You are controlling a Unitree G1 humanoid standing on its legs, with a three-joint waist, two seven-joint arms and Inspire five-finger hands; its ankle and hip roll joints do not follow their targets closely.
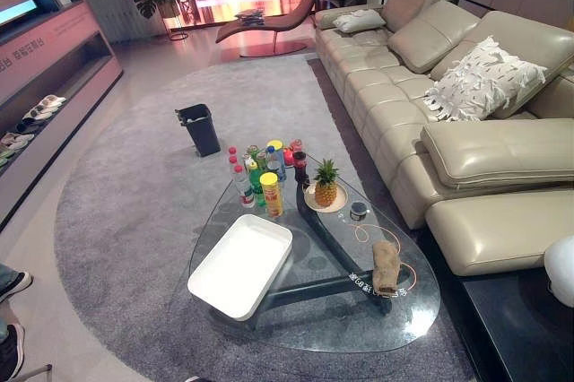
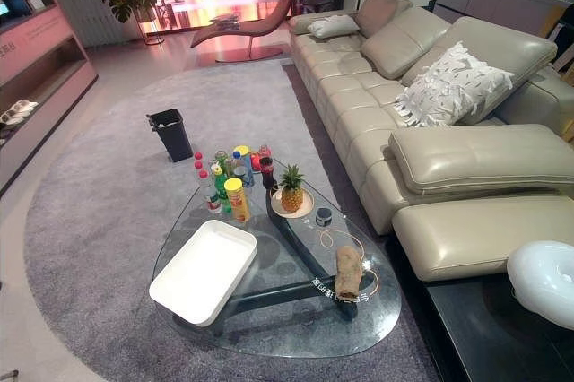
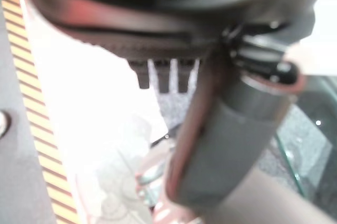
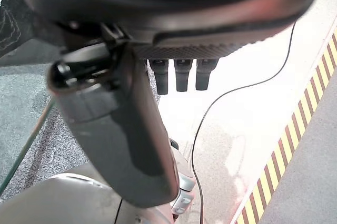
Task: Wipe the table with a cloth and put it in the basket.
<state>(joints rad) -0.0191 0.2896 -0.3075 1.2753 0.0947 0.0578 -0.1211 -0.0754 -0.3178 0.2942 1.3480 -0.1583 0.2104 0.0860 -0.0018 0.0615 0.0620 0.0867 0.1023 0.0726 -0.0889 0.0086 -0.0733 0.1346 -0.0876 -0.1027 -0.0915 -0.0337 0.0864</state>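
Brown crumpled cloth (image 1: 387, 266) lies on the clear glass bench (image 2: 269, 328), to the right of the white rectangular plastic basket (image 1: 242, 265) and nearer than the pineapple on its plate (image 1: 326, 185). Left robot hand (image 3: 163, 74) and right robot hand (image 4: 181, 74) hang with straight fingers, holding nothing.
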